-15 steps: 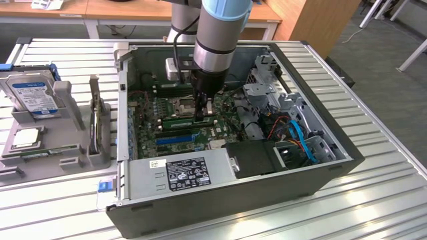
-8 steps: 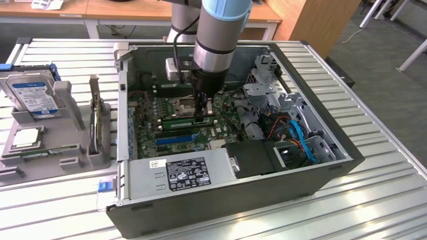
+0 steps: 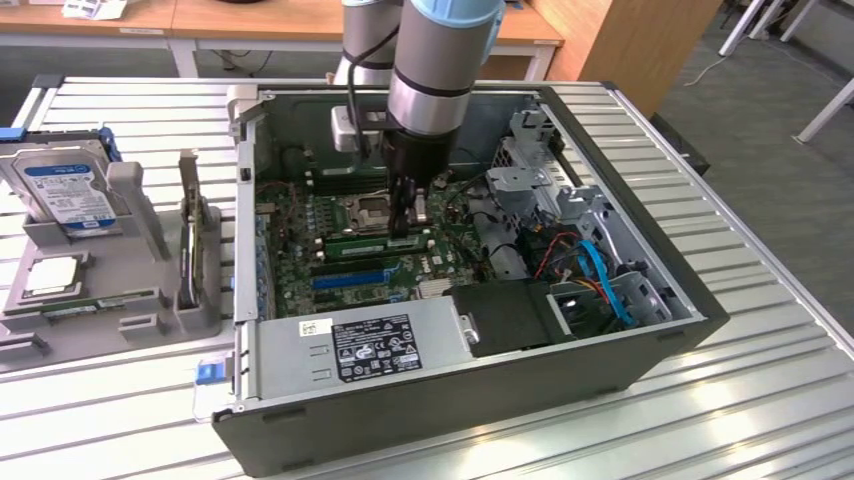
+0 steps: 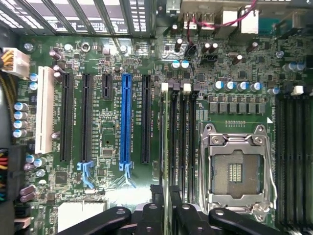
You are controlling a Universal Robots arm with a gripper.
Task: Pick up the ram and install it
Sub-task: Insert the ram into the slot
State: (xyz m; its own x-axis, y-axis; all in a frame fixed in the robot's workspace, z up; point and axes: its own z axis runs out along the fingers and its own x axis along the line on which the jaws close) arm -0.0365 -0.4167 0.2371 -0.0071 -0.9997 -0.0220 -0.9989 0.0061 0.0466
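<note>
The ram (image 4: 165,142) is a thin green stick standing on edge in a memory slot next to the empty processor socket (image 4: 237,169). In the exterior view the ram (image 3: 379,243) sits across the motherboard (image 3: 314,225) inside the open computer case. My gripper (image 4: 169,200) hangs straight above one end of it. Its black fingers (image 4: 155,205) are closed on either side of the stick's edge and grip it. The gripper (image 3: 407,212) is closed on the ram, low inside the case, just over the board.
A silver power supply (image 3: 374,345) and drive cage with blue cables (image 3: 601,280) crowd the case's front and right. On the exterior view's left, a grey fixture (image 3: 134,300) carries a hard drive (image 3: 67,190), a square processor chip (image 3: 54,275) and upright cards. Slatted metal table (image 3: 747,330) all around.
</note>
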